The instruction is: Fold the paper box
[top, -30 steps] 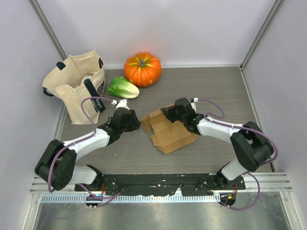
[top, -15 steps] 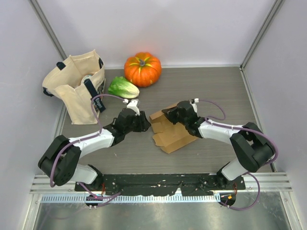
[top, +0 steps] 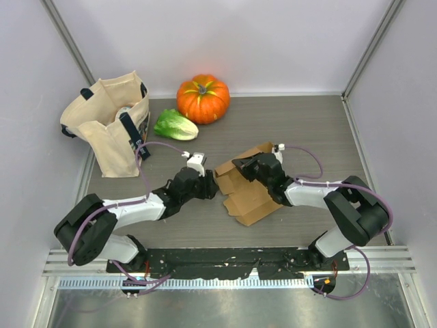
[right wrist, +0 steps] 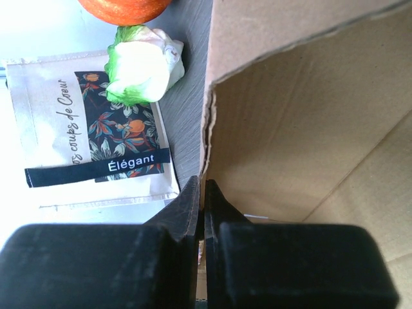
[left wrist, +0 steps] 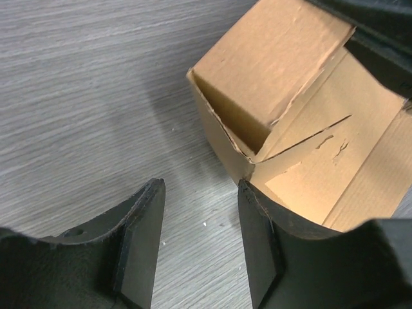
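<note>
The paper box is tan cardboard, partly folded, lying in the middle of the table. My right gripper is at its far left corner, shut on the edge of an upright cardboard wall; in the right wrist view its tips pinch that edge. My left gripper is low over the table just left of the box, open and empty. In the left wrist view the box corner stands just ahead, touching the right finger.
A beige tote bag stands at the back left, an orange pumpkin at the back centre, a lettuce between them. The bag and lettuce show beyond the box in the right wrist view. Walls close in both sides.
My left gripper has slid right and nearer, up to the box's left edge. My right gripper has shifted slightly with the cardboard wall, and the box has moved a little.
</note>
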`<state>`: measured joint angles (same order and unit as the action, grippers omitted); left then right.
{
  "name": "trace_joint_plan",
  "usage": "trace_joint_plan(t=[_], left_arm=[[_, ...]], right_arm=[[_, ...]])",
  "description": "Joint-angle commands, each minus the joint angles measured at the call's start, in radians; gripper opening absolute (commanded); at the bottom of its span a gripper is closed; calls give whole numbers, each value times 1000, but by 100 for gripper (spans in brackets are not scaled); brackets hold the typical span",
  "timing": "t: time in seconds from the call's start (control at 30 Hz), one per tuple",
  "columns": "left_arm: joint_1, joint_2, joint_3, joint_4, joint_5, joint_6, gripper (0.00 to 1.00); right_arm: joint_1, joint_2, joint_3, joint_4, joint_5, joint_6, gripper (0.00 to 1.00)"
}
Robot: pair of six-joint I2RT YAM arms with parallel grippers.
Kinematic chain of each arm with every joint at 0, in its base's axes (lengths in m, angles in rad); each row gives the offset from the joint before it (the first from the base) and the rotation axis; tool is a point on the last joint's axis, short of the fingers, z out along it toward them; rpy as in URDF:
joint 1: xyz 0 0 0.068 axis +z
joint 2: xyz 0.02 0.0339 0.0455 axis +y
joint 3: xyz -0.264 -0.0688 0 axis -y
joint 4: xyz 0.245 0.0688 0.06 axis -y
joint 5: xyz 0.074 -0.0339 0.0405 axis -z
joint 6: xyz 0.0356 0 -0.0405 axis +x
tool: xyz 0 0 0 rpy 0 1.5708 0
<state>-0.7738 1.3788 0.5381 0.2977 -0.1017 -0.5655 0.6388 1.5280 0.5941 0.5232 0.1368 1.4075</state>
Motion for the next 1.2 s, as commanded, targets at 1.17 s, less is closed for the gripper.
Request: trace_joint_plan(t=[1.17], left_arm=[[-44,63,79,98,-177,62,51]], right_arm=[[-27,161,-94,472,-89,45,7]])
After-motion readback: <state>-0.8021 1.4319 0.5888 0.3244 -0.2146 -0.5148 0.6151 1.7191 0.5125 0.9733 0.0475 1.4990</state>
